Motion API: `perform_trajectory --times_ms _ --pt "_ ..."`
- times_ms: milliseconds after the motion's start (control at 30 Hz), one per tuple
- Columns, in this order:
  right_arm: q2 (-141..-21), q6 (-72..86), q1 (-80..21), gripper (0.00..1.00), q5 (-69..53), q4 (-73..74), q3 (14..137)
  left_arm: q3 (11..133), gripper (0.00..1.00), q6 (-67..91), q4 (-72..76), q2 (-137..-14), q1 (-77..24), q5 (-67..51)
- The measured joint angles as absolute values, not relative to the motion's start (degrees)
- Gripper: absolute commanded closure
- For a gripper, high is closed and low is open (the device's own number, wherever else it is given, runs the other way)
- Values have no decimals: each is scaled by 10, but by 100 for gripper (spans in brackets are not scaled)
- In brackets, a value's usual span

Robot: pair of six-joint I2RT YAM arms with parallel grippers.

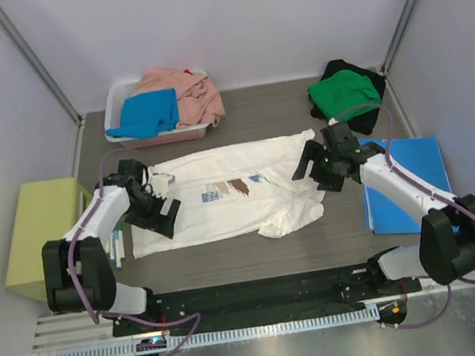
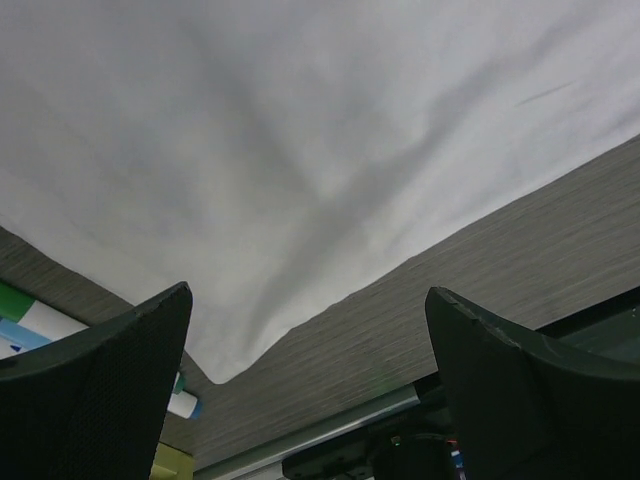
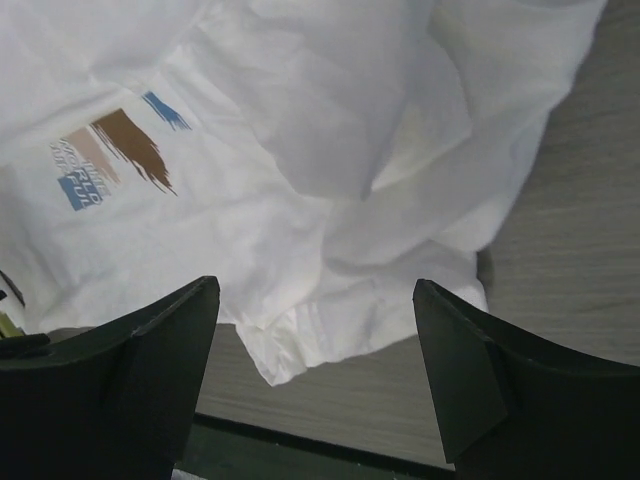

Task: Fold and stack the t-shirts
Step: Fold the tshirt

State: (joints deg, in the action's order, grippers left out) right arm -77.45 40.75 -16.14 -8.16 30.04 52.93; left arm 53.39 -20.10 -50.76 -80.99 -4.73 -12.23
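A: Where is the white t-shirt point(image 1: 231, 192) found?

B: It is spread out on the middle of the counter point(image 1: 266, 125), between the two arms, with its blue-and-brown chest print point(image 1: 226, 190) turned up. Its right part is bunched into folds, and a rumpled flap is seen at the lower right.

A: How is the left hand point(image 1: 163, 199) held?

B: It is spread wide, and nothing is held between its fingers. It is placed over the left edge of the white t-shirt. In the left wrist view a corner of the cloth is seen between the two fingers, with bare counter beside it. Whether the cloth is touched cannot be told.

A: And the right hand point(image 1: 311, 168)?

B: Its fingers are parted too, and nothing is gripped. It is set above the crumpled right side of the same shirt. In the right wrist view the folds and the print are seen beyond the fingers.

A: Where are the other shirts kept?

B: A salmon pink t-shirt point(image 1: 186, 92) and a bright blue t-shirt point(image 1: 150, 112) are heaped in the white plastic basket point(image 1: 119, 93) at the far left of the counter. A green t-shirt point(image 1: 342, 92) is piled on a black t-shirt point(image 1: 373, 81) at the far right.

A: What else is seen?

B: A blue folder point(image 1: 415, 180) is laid flat under the right arm, near the white t-shirt. A yellow-green box point(image 1: 46, 231) is set at the left edge.
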Motion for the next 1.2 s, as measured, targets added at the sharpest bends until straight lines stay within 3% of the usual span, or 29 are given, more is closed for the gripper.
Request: perform_trajectory --times_ms 300,467,500,600,633,700,933,1200 --pt "-707 409 -175 19 -52 366 450 532 0 -213 -503 -871 -47 -110" --pt "-717 408 -177 33 -48 376 413 532 0 -212 -499 -876 -47 -105" --pt "-724 407 -177 38 -48 376 410 533 0 -212 -499 -876 -47 -105" --pt "-750 408 -177 69 -48 367 403 537 0 -212 -499 -876 -47 -104" --pt "-756 404 -177 86 -49 364 402 540 0 -212 -499 -876 -47 -103" --pt "-767 403 -178 97 -48 359 402 544 0 -212 -498 -876 -47 -102" --pt "-744 405 -178 99 -47 382 404 546 0 -212 -491 -876 -47 -91" --pt "-593 405 -179 99 -36 524 419 554 0 -212 -485 -886 -47 -89"
